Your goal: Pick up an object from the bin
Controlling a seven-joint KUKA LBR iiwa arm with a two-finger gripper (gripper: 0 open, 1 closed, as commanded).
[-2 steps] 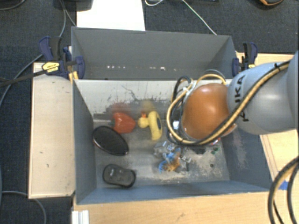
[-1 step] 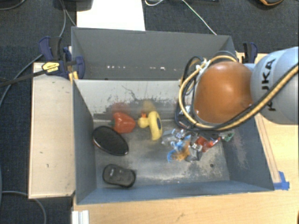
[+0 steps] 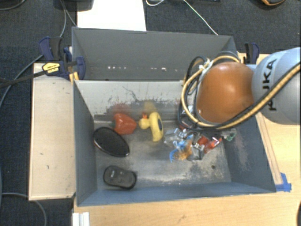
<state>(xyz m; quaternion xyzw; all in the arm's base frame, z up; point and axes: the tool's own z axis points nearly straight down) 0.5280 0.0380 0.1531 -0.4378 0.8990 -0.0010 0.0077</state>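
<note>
The end effector (image 3: 188, 132) hangs low in the right half of the bin (image 3: 84, 140), mostly tucked under the arm's round orange cover (image 3: 225, 94). Whether it is open or closed cannot be told, and nothing can be seen gripped in it. It sits directly over the upper left part of a small heap of loose pieces (image 3: 190, 147) on the bin floor, right of centre. The heap is a tangle of blue, orange, red and silvery bits, with a green scrap at its right end. Its long axis runs from lower left to upper right in the camera view, and the single pieces are too small to tell apart. Whether the end effector touches the heap is not clear.

Just left of the heap, apart from it, lies a yellow toy duck (image 3: 153, 125). Its body is elongated roughly from the far wall towards the near one, and a rounder lump sticks out on its left. Left of the duck, close beside it, is a red rounded thing (image 3: 124, 123). Below that lies a glossy black oval thing (image 3: 111, 141), its long axis slanting from upper left to lower right. Nearer the front wall, well apart from the heap, rests a dark grey mouse-shaped thing (image 3: 120, 177), lying crosswise.
</note>
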